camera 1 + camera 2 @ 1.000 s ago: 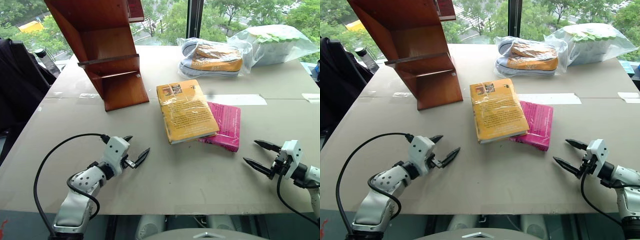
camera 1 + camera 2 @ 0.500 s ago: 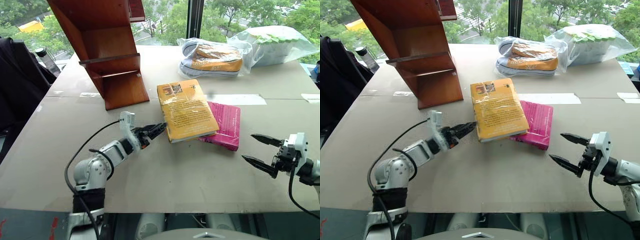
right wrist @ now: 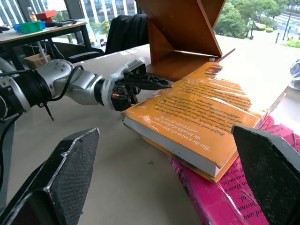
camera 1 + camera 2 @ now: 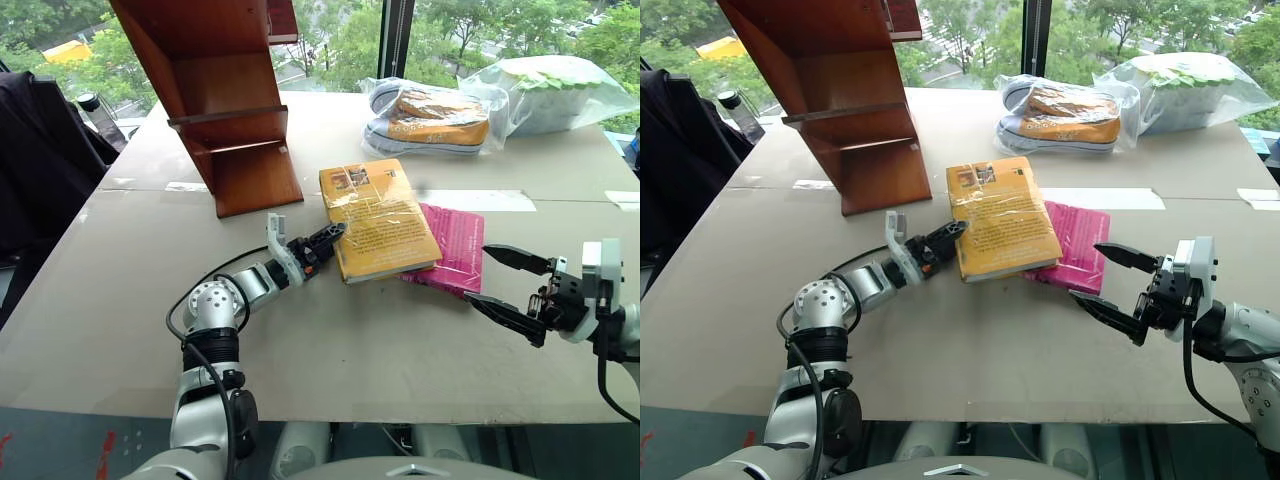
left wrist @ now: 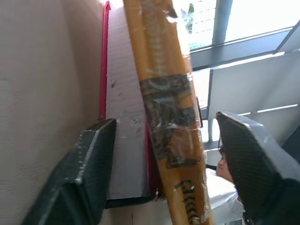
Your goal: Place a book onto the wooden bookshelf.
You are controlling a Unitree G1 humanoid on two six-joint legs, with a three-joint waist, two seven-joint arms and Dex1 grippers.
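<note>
1. On the surface (image 4: 120, 330), head view: the left end effector (image 4: 328, 238) has swung in from the near-left area, rolled over, and now sits at the middle of the book's left edge, one finger above the cover, one at the edge. The fingers have narrowed but are not clamped yet. The right end effector (image 4: 500, 282) has lifted and come in toward the pink book (image 4: 458, 248), fingers wide apart, holding nothing.
2. Same view, pose: the book lies flat, partly overlapping the pink book, well short of the wooden bookshelf (image 4: 225, 110) at the far left. Its long axis runs from the near edge away toward the window, leaning slightly left at the far end; the picture end of the cover is the far end.
3. Left wrist view: the yellow spine (image 5: 171, 117) sits between the two fingers (image 5: 89, 164) with gaps on both sides, so nothing is held. The spine faces this end effector.
4. Right wrist view: the book's page edge (image 3: 187, 150) faces this camera, and the left end effector's fingers bracket the middle of the spine. My read: a pinch is about to close, with the lift and the shelf placement all still to do.
</note>
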